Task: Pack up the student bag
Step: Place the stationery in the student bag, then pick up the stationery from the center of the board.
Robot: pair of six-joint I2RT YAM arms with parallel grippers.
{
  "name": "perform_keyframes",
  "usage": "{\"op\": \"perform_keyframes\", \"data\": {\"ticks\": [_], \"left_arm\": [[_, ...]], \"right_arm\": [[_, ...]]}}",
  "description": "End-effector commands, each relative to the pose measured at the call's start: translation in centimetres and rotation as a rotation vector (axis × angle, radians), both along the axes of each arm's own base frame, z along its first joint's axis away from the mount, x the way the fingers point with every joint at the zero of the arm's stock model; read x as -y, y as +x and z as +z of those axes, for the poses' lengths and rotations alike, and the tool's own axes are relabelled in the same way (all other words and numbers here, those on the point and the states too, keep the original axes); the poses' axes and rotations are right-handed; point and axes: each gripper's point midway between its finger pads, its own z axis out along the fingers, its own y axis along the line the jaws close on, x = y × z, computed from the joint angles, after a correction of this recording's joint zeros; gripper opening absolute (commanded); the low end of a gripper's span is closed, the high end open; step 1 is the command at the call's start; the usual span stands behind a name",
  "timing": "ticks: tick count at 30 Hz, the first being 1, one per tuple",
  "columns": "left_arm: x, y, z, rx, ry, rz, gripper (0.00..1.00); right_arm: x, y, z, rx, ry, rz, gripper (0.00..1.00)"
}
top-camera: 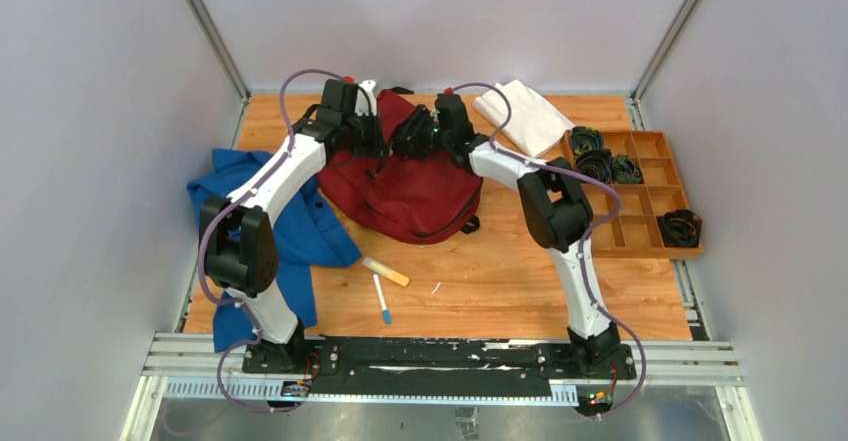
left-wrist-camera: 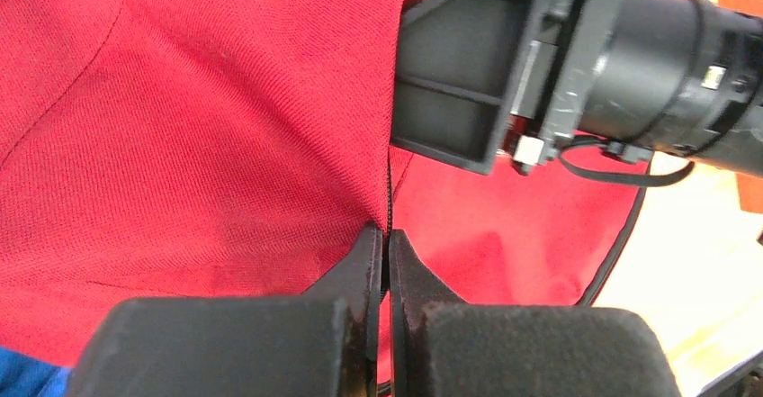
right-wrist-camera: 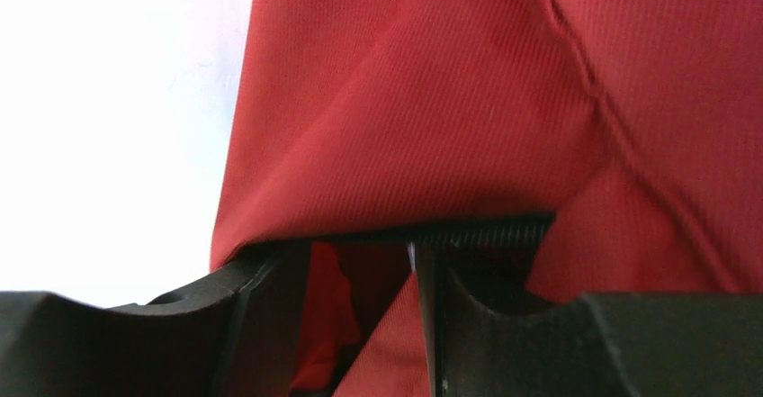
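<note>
Red student bag point(top-camera: 420, 196) pinched by left gripper point(left-wrist-camera: 385, 251) and right gripper point(right-wrist-camera: 360, 271)

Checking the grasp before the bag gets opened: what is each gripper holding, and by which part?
Left gripper pinches the student bag at a black zipper seam. Right gripper has red fabric and a zipper edge between its fingers; closure unclear.

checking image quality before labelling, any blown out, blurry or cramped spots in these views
Right wrist: the left part is blown out to plain white, and the student bag fabric fills the rest, soft at close range. Left wrist: the left gripper is near and blurred, the weave sharper. Top external: evenly lit, slightly soft, no strong glare.
</note>
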Motion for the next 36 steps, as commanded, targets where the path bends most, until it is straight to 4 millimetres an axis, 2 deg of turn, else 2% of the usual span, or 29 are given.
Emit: {"op": "perform_keyframes", "data": {"ticks": [1,5,9,11,14,18,21,23,31,36], "left_arm": [[0.4,-1.0,1.3,0.003,-0.023,-0.032,0.0],[0.5,-1.4,1.1,-0.003,-0.028,-0.05,0.0],[0.5,-1.8,1.0,-0.017,-0.035,-0.053,0.0],[0.6,-2.3,0.8,-0.025,-0.042,-0.056,0.0],[0.5,-3.3,0.1,-0.033,-0.067,-0.047,0.0],[0.4,-4.1,-0.4,-0.027,-0.089,-0.03,0.0],[0.0,-3.6,-0.1,-0.03,-0.068,-0.018,0.0],[-0.1,-3.2,-0.1,-0.042,-0.065,-0.007,0.0],[1.2,-4.0,-0.9,-0.11,-0.119,-0.102,0.0],[2.1,-4.8,-1.0,-0.125,-0.161,-0.168,0.0]], "right_arm": [[1.7,-1.4,4.8,0.116,0.021,0.027,0.5],[3.4,-4.9,5.0,0.134,-0.051,0.093,0.5],[5.5,-10.1,5.6,0.201,-0.11,0.218,0.49],[6.9,-13.2,4.1,0.211,-0.198,0.283,0.48],[9.0,-17.9,1.4,0.277,-0.395,0.396,0.38],[8.6,-25.6,-0.9,0.444,-0.613,0.676,0.46],[8.0,-29.3,-2.8,0.498,-0.667,0.79,0.57],[7.5,-30.3,-4.0,0.536,-0.727,0.822,0.63],[3.4,-30.4,-7.8,0.617,-0.864,0.845,0.65],[2.3,-30.3,-11.5,0.616,-0.945,0.838,0.68]]}}
